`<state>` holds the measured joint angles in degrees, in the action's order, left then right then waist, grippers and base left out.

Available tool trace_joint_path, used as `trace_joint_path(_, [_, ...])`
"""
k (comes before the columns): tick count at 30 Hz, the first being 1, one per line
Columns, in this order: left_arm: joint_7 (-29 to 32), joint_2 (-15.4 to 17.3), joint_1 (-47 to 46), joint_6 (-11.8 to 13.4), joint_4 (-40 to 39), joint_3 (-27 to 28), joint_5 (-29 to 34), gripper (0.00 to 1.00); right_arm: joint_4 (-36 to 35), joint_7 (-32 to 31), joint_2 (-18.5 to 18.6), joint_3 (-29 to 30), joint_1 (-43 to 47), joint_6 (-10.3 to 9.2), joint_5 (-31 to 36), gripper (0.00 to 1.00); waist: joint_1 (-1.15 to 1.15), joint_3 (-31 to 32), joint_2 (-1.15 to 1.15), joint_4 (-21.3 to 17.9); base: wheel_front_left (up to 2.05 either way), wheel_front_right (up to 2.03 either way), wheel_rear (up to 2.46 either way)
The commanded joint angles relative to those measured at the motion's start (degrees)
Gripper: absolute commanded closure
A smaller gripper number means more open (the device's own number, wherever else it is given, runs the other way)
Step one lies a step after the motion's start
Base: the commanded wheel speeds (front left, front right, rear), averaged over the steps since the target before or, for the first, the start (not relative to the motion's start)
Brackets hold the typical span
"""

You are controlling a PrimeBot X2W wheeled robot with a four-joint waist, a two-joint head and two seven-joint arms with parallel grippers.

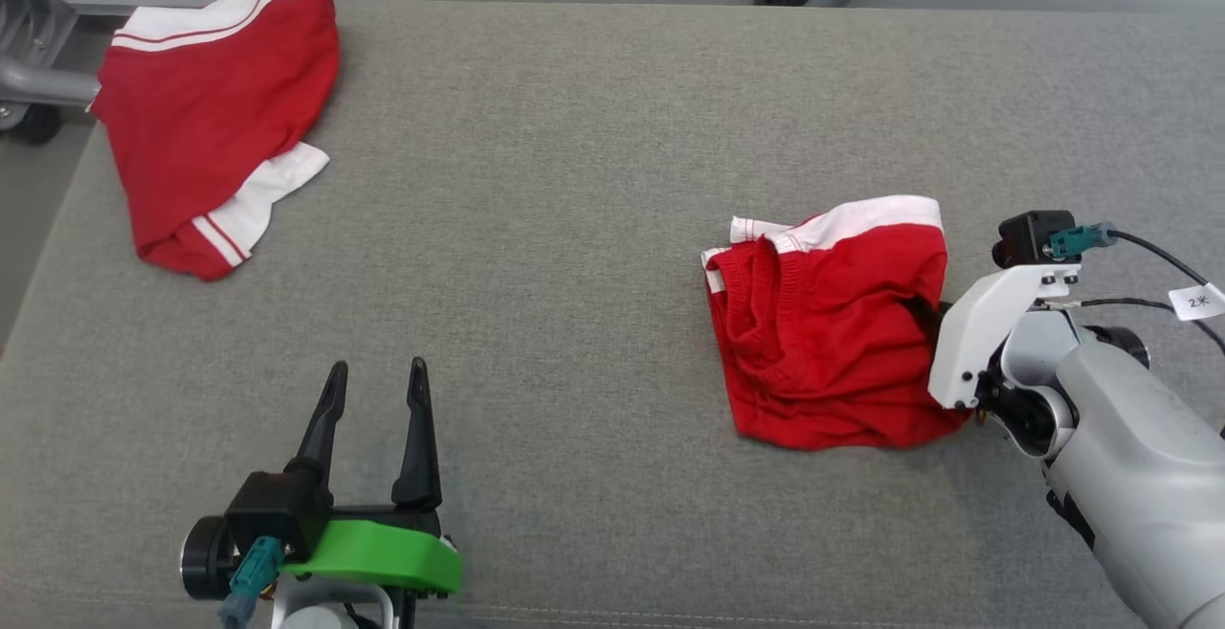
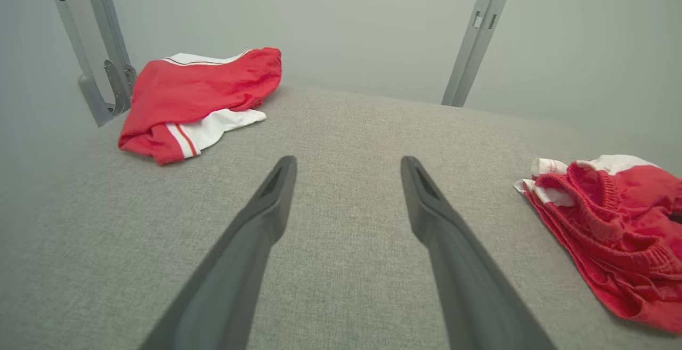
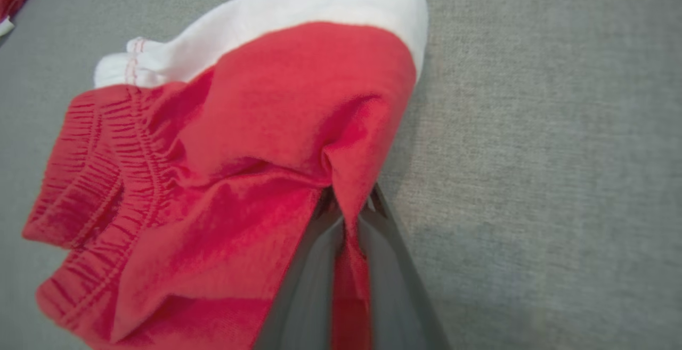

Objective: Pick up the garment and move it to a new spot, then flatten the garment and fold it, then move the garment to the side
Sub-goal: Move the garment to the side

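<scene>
A crumpled red garment (image 1: pixel 828 323) with a white band lies at the right of the grey table; it also shows at the right edge of the left wrist view as the garment (image 2: pixel 613 222). My right gripper (image 3: pixel 346 209) is shut on a fold of red cloth at the garment's (image 3: pixel 240 153) right edge, the fabric pinched between its two dark fingers. In the head view the right gripper (image 1: pixel 943 308) is mostly hidden behind its white wrist bracket. My left gripper (image 1: pixel 375 390) stands open near the table's front left, nothing between its fingers (image 2: pixel 266 206).
A second red and white garment (image 1: pixel 211 112) lies at the table's far left corner, also seen as that garment (image 2: pixel 197 99) in the left wrist view. Grey metal frame legs (image 2: pixel 101 46) stand behind the grey table (image 1: pixel 574 179). A tagged cable (image 1: pixel 1196 299) trails from the right wrist.
</scene>
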<state>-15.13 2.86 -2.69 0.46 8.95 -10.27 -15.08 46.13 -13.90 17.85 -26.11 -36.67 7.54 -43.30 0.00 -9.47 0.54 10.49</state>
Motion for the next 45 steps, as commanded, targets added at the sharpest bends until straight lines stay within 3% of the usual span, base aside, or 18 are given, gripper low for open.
trace_joint_path(1, [0.00,0.06,-1.44,-0.25,-0.48,-0.48,0.36,0.00,-0.24,1.02,1.51,-0.63,-1.42,-0.10,-0.63,1.00,0.00,-1.35,-0.54,-3.66,0.00,0.00,0.00])
trace_joint_path(10, [0.00,0.08,-4.70,-0.84,-1.16,-1.68,1.46,0.00,-0.74,2.36,4.18,-2.43,-6.10,-0.10,-1.11,1.00,0.00,-5.68,-0.54,-13.03,0.00,0.00,0.00])
trace_joint_path(17, [0.00,0.43,-8.32,-1.84,-1.12,-1.79,3.50,0.00,-0.69,4.16,3.67,-3.79,-11.77,-0.10,-1.43,1.00,0.00,-11.47,-0.54,-21.21,0.00,0.00,0.00])
trace_joint_path(22, [0.01,0.58,-11.06,-2.76,-0.69,-2.76,4.77,0.00,0.27,5.66,3.54,-4.70,-14.69,-0.10,-1.85,1.00,0.00,-14.02,-0.54,-24.38,0.00,0.00,0.00])
trace_joint_path(34, [0.00,1.14,-13.46,-2.04,-3.66,-3.28,6.48,0.00,5.23,10.23,4.96,-7.07,-21.06,-0.10,-0.07,1.00,0.00,-16.14,-0.54,-22.64,0.00,0.00,0.00])
trace_joint_path(45, [0.88,2.61,-12.51,-0.76,-9.45,-1.55,5.50,0.00,13.07,13.70,10.29,-6.44,-29.00,-0.10,3.22,1.00,0.00,-19.27,-0.54,-19.59,0.00,0.00,0.00])
